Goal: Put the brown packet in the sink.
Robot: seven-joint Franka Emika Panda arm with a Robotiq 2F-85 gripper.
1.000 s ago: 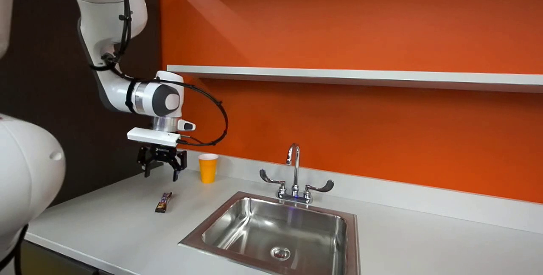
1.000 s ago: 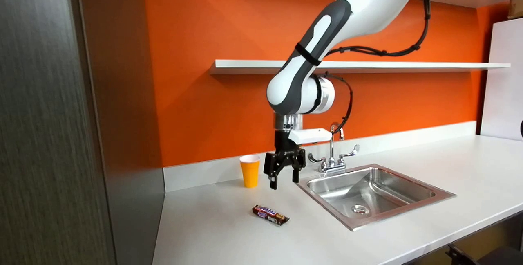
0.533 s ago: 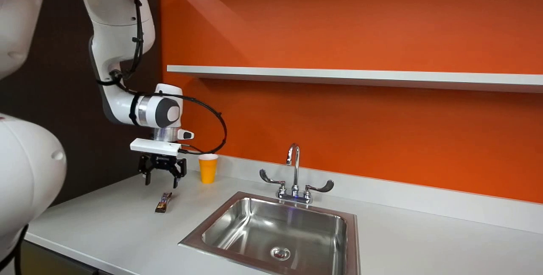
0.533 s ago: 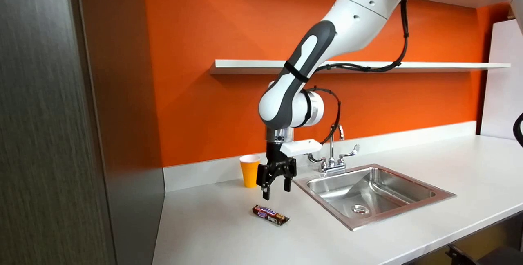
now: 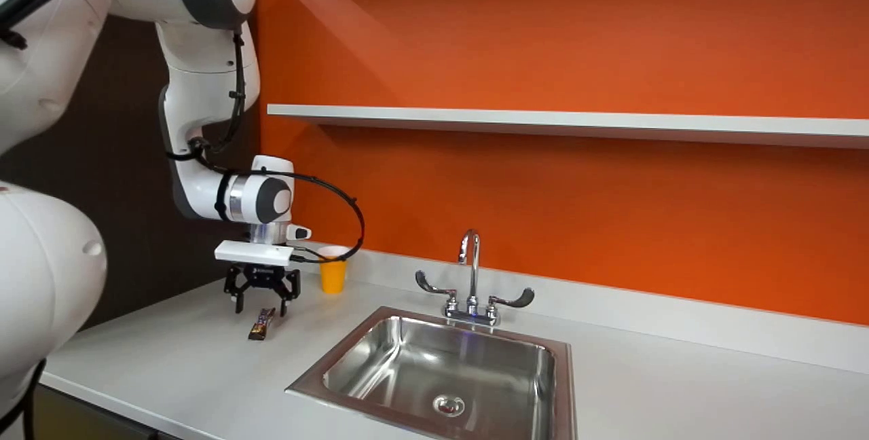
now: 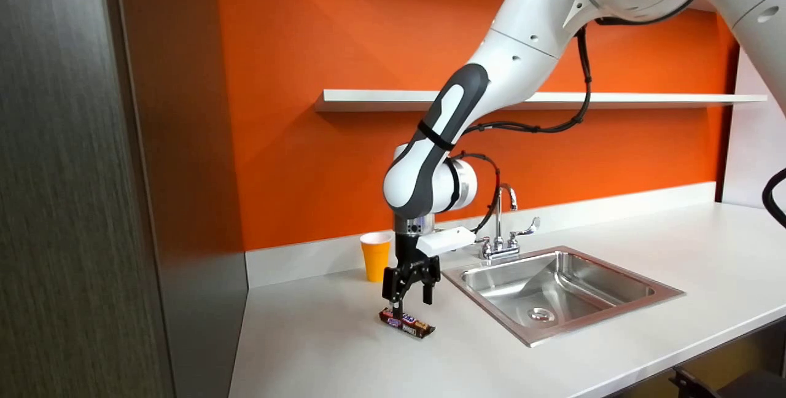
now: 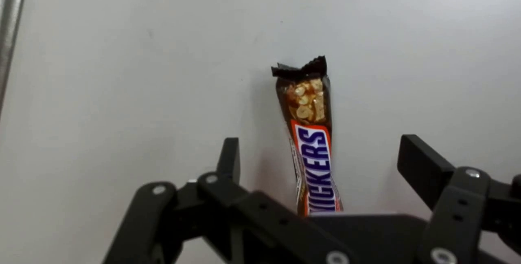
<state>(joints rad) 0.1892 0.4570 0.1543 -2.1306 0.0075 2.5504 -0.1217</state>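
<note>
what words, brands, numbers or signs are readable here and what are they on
"NICKERS": on the brown packet, wrist view; anything before the N is hidden.
Fine print along its side: too small and blurred to read.
No other text is readable.

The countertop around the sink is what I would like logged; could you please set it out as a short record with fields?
Brown packet: Snickers wrapper, lying on the white counter
Gripper: open, jaws on either side of the packet in the wrist view, not holding it
Sink: stainless steel, packet not in it
Faucet: chrome, two handles, at the back of the sink
Cup: yellow-orange, upright, at the back of the counter
</note>
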